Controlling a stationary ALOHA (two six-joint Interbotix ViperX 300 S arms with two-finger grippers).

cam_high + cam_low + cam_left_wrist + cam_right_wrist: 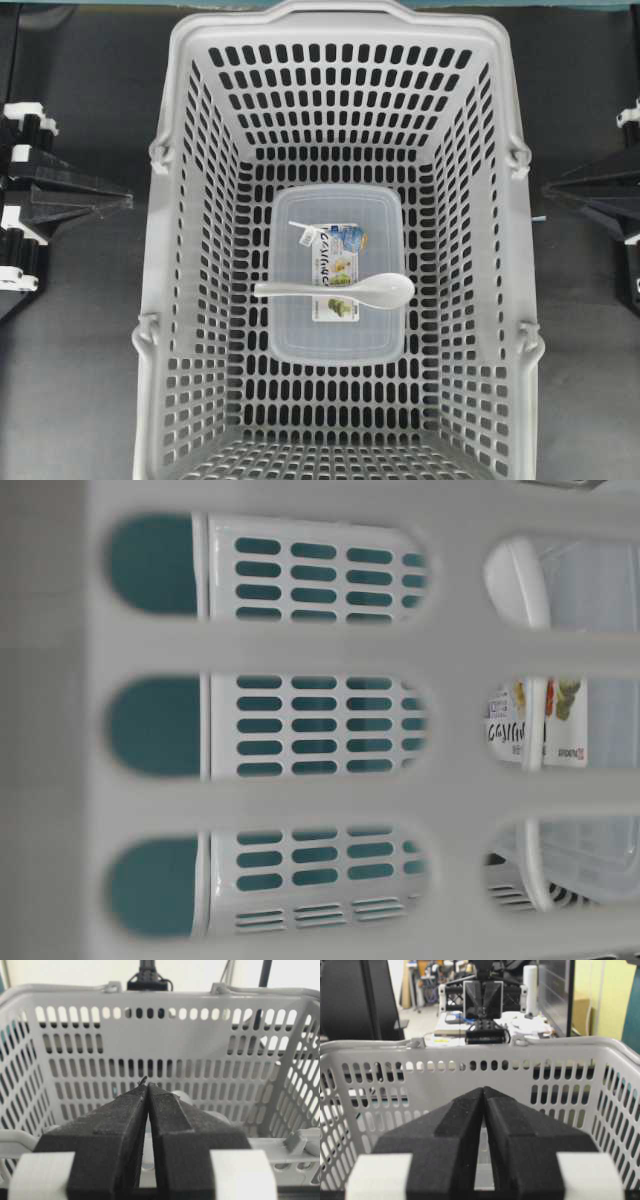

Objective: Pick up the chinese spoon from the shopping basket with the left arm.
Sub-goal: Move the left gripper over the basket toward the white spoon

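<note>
The white chinese spoon [380,290] lies across the lid of a clear labelled container [300,335] on the floor of the light-grey shopping basket [180,100], bowl to the right and handle to the left. It also shows through the wall slots in the table-level view [515,580]. My left gripper [128,200] is shut and empty, outside the basket's left wall at rim height [148,1085]. My right gripper [547,190] is shut and empty outside the right wall [483,1089]. Both point at the basket.
The basket's slotted walls [165,997] [470,1050] stand between each gripper and the spoon. Hinged handles hang down at both sides [520,160]. The basket stands on a dark table [70,380]. The left arm shows beyond the far rim in the right wrist view [482,1010].
</note>
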